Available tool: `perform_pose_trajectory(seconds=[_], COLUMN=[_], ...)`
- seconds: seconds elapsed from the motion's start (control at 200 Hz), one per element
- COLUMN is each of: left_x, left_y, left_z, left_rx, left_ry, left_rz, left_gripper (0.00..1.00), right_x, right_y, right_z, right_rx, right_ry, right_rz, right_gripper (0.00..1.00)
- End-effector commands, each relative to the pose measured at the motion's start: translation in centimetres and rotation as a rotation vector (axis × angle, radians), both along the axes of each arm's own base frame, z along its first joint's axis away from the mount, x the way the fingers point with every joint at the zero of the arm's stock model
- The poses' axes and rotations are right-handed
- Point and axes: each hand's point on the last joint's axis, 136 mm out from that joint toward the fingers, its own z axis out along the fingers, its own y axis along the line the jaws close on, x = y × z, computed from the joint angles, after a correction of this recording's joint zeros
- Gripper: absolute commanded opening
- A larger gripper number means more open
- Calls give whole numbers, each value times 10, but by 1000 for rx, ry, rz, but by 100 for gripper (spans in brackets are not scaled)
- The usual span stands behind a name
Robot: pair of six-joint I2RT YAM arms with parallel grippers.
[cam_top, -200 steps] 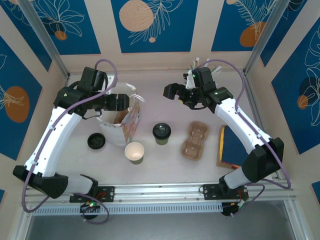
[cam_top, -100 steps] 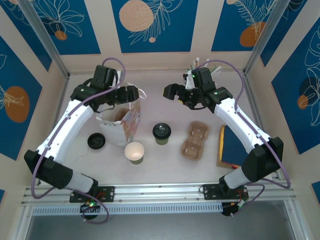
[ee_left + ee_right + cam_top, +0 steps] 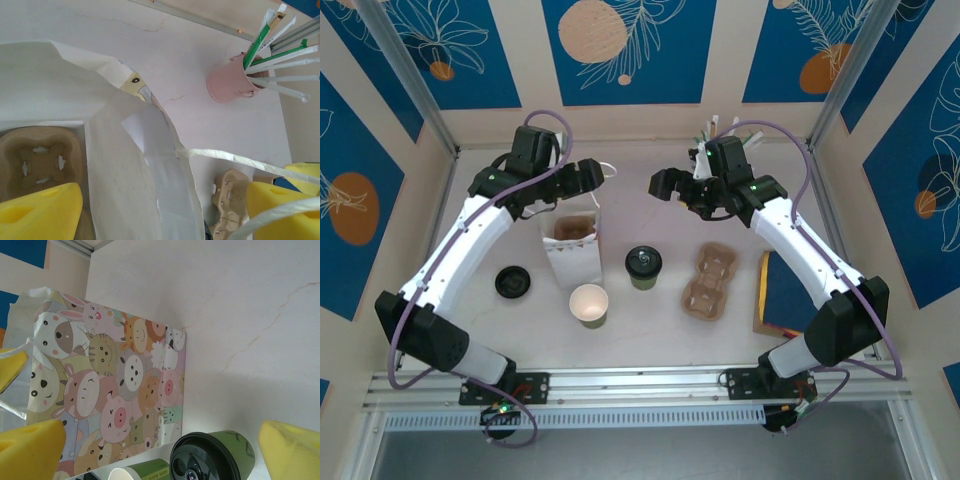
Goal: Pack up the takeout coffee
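Inspection findings, all places given from the gift bag.

1. We note a pale, veined surface carrying every item.
2. The gift bag stands upright with its mouth open. It is white inside, and the face turned to the right carries cartoon animals. A brown cardboard carrier lies at its bottom.
3. The left gripper hangs over the bag's far rim with its jaws wide apart. One yellow finger is inside the mouth and the other outside, and a white handle cord lies across the outer finger. We see nothing clamped.
4. The right gripper hovers to the right of the bag and farther back, spread fully and empty.
5. A second cup carrier lies well to the right of the bag.
6. A pink holder of wrapped straws stands to the right of the bag, far behind.
7. The takeout coffee, lid on, stands upright on the surface just right of the bag, outside it.
8. A lidless green cup stands just in front of the bag.
9. A loose black lid lies to the bag's left.
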Motion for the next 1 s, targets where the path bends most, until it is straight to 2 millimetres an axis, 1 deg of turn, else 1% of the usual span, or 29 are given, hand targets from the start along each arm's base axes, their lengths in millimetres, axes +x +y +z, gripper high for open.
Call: perform_pose_trajectory(seconds=[0.0, 0.12, 0.225, 0.325, 0.385, 0.47, 0.555, 0.605, 0.81, 0.995], left_x=[-21, -31, -32, -23, -12, 3, 17, 23, 38, 52], left_y=[5, 9, 11, 12, 12, 5, 0, 0, 3, 2], left_z=[32, 41, 46, 50, 52, 51, 44, 36, 10, -1], left_rx=[-7, -8, -6, -39, -76, -143, -172, -170, -143, -141], left_ry=[-47, -61, -72, -82, -87, -84, -62, -40, 17, 9], left_rz=[-48, -56, -52, -2, 52, 96, 124, 143, 212, 235], left_gripper=[85, 85, 84, 84, 85, 85, 85, 85, 86, 86], right_x=[-2, 1, 2, 3, 3, 3, 2, 1, 0, 0], right_y=[-3, -2, 0, 0, 1, 2, 2, 1, -5, -6], right_z=[4, 3, 2, 3, 1, 1, 1, 1, -3, -3], right_rx=[-2, 5, 5, 6, 7, 12, 12, 10, 3, 8], right_ry=[-9, -4, -1, -3, 0, 3, 4, 2, 6, 6], right_rz=[0, 1, 4, 6, 7, 10, 10, 9, -7, -10], right_gripper=[99, 99, 99, 99, 99, 99, 99, 99, 99, 99])
